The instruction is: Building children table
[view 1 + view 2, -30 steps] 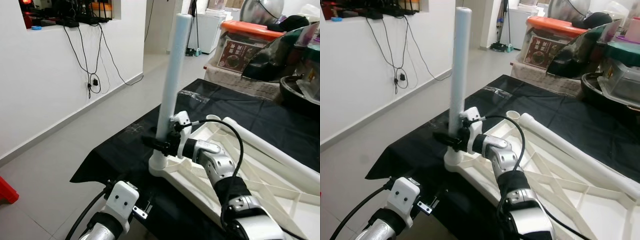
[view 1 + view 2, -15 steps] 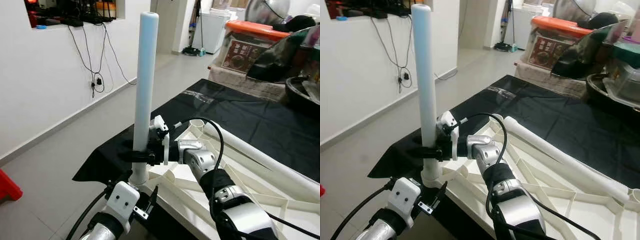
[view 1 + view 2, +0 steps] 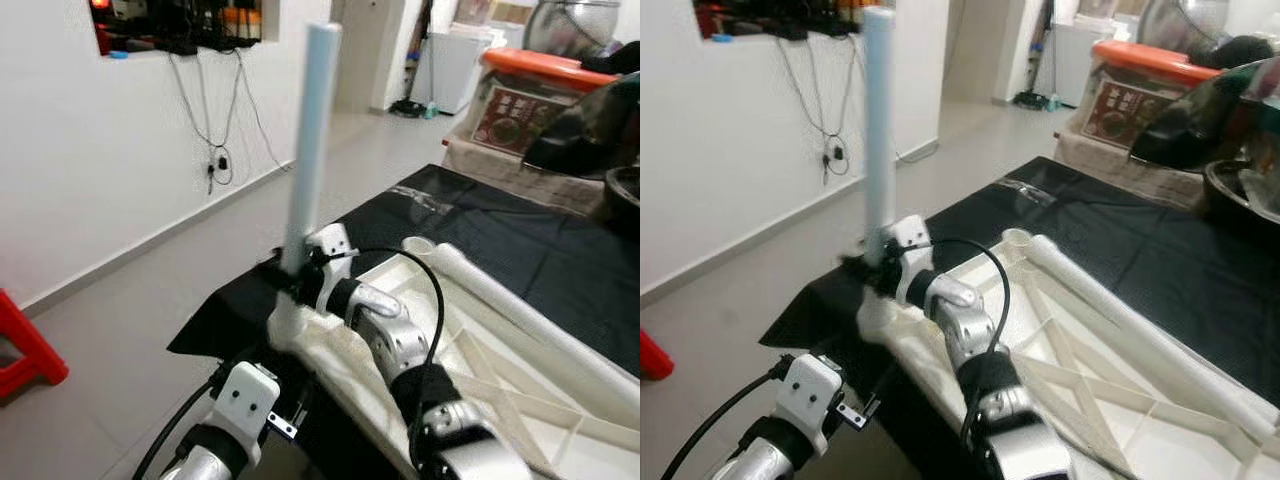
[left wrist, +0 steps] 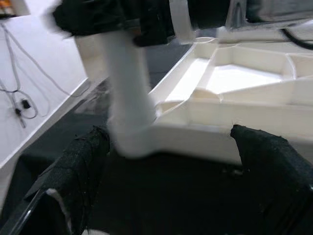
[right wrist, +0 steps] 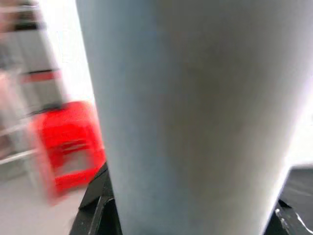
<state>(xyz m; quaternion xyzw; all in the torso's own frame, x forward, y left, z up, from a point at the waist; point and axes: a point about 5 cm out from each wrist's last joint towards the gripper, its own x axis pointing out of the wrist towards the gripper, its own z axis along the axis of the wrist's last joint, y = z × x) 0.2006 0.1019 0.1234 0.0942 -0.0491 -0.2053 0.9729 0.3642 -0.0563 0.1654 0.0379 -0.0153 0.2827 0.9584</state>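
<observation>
Your right tool (image 3: 300, 280) is clamped on the upright white plastic tube leg (image 3: 312, 150), centre-left of frame, seated in the corner of the white ribbed tabletop (image 3: 470, 350). Left tool (image 4: 171, 161) gapes empty below. Risk: sideways pull cocks the leg out.

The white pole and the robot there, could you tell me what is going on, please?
The robot is assembling a children's table. The upside-down tabletop lies on a black cloth. The right gripper is shut on an upright leg standing in the tabletop's corner socket. The left gripper is open, low beside that corner, holding nothing. Another leg lies flat across the tabletop.
</observation>
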